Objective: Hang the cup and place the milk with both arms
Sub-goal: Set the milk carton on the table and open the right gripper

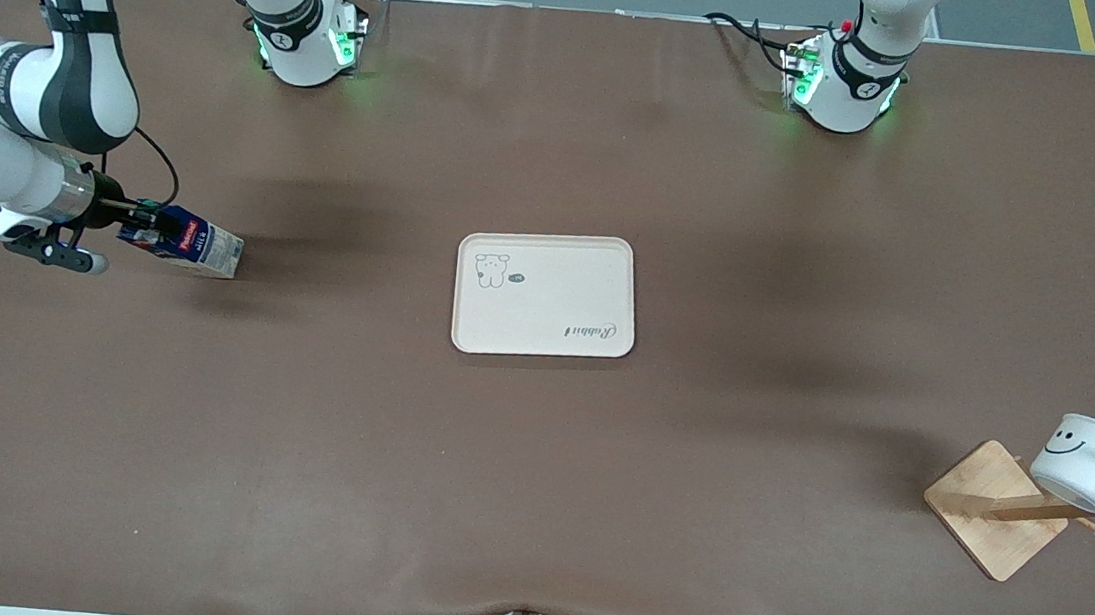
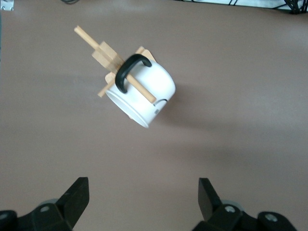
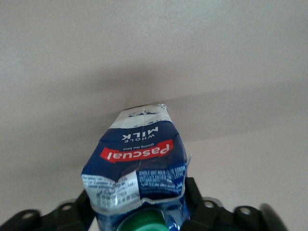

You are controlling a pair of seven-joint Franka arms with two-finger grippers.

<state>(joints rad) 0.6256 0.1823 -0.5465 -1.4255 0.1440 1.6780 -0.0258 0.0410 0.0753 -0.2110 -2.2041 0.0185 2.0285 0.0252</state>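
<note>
The white cup (image 1: 1085, 462) with a smiley face hangs by its black handle on a peg of the wooden rack (image 1: 995, 506) at the left arm's end of the table. In the left wrist view the cup (image 2: 144, 94) is on the peg, and my left gripper (image 2: 143, 197) is open and apart from it, with nothing between its fingers. The blue milk (image 1: 197, 246) is upright at the right arm's end of the table. My right gripper (image 1: 148, 231) is opening at its cap end. In the right wrist view the dented milk (image 3: 137, 159) sits between the fingers of the right gripper (image 3: 140, 197).
A pale rectangular tray (image 1: 545, 337) with a bear drawing lies at the middle of the table. The wooden rack (image 2: 108, 55) stands on a square base near the table's edge. Both arm bases stand along the table edge farthest from the front camera.
</note>
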